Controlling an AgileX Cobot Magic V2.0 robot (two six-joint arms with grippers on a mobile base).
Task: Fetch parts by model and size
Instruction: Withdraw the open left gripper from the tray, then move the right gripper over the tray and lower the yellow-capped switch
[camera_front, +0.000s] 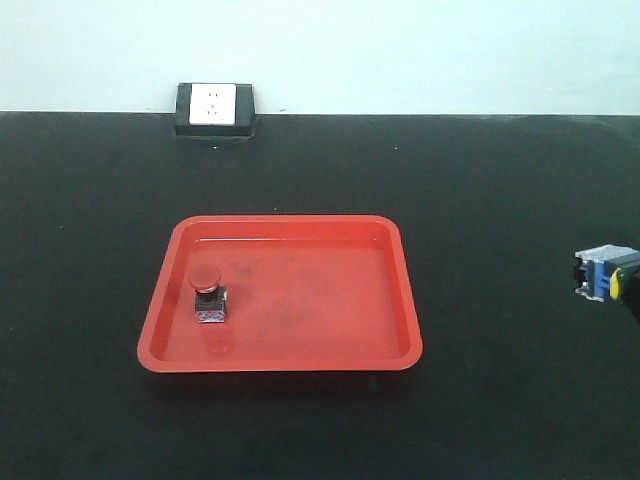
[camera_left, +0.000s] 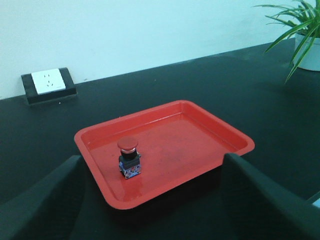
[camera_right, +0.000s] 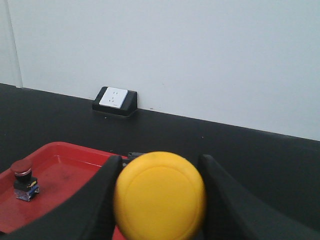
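Looks half done: red-capped switch (camera_front: 208, 295) upright in red tray (camera_front: 300, 224), its left part, mid-bench (camera_front: 500, 180). Yellow-capped switch (camera_right: 160, 196) pinched by right fingers (camera_right: 95, 200), toward bench's right side, outside tray; delivery remains. Left fingers (camera_left: 45, 200) spread, empty.

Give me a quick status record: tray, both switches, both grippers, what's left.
tray: red tray on the black table, one part inside
red-capped switch: upright in the tray's left part, cap up, touched by neither gripper
yellow-capped switch: outside the tray, off its right side in the front view
left gripper: open, empty, looking onto the tray
right gripper: shut on the yellow-capped switch, a finger on each side of it
remaining: yellow-capped switch not yet in the tray
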